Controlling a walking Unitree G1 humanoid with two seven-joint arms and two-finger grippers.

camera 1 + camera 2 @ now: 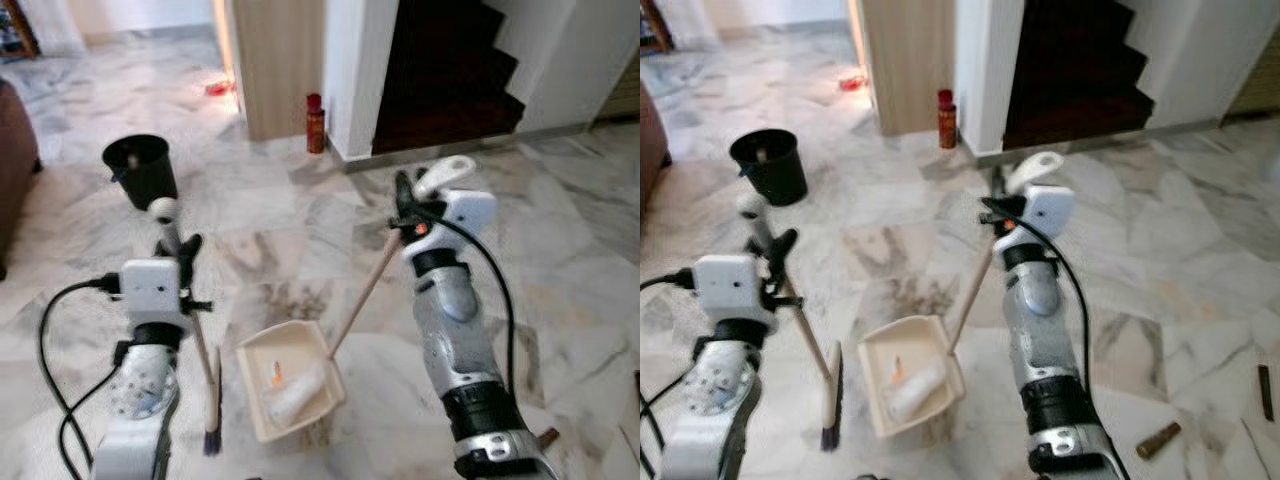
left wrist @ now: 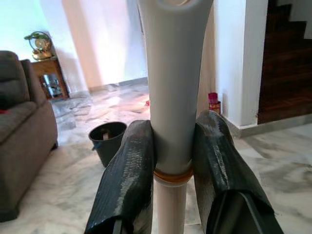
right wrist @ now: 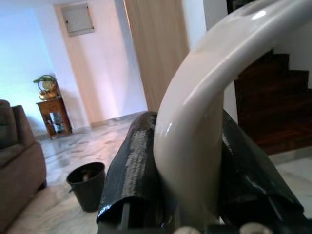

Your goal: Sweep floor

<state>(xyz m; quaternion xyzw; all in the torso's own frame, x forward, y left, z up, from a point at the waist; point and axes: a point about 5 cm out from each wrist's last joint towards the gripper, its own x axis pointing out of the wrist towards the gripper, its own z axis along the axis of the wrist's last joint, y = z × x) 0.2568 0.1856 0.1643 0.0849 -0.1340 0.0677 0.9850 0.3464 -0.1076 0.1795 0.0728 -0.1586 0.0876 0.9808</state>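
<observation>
My left gripper [image 1: 178, 250] is shut on the grey top of the broom handle [image 2: 171, 87]; the broom's stick runs down to its dark bristle head [image 1: 212, 420] on the marble floor. My right gripper [image 1: 408, 205] is shut on the cream curved handle [image 3: 204, 107] of the dustpan, whose wooden stick [image 1: 362, 295] slants down to the cream dustpan [image 1: 290, 380] on the floor between my arms. A crumpled white wad [image 1: 298, 392] and a small orange bit [image 1: 277, 378] lie inside the pan. The broom head stands just left of the pan.
A black bin [image 1: 140, 168] stands on the floor ahead to the left. A red bottle [image 1: 315, 122] stands by the wooden pillar [image 1: 278, 60]. Dark stairs [image 1: 450, 70] rise ahead on the right, a brown sofa [image 2: 19, 126] is at the left. A small brown stick [image 1: 1158, 440] lies at lower right.
</observation>
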